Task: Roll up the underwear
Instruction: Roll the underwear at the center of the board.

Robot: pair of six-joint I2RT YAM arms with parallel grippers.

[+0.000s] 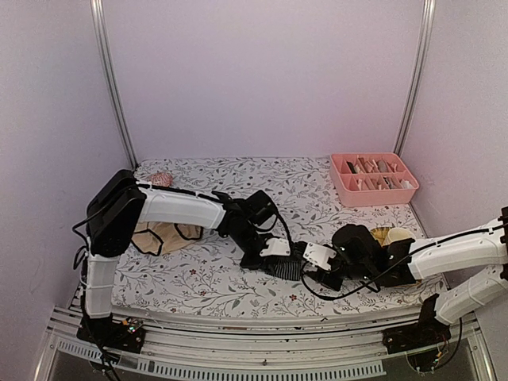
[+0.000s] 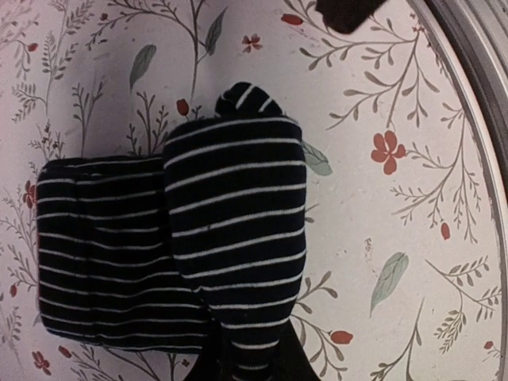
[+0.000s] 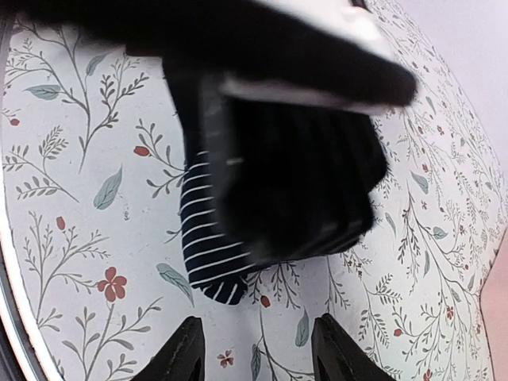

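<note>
L pincer [image 1: 276,251] & R pincer [image 1: 312,259] close together at navy striped underwear [image 1: 289,269]; beige underwear [image 1: 163,236] by L arm [image 1: 178,208].

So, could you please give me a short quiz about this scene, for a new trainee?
1. True or false: the right gripper holds the striped underwear.
2. Fill in: the pink box stands at the far ____ corner of the table.
3. Where is the beige underwear? A) on the table beside the left arm; B) in the pink box; C) in the right gripper.
Key: 1 false, its fingers are open and empty; 2 right; 3 A.
</note>
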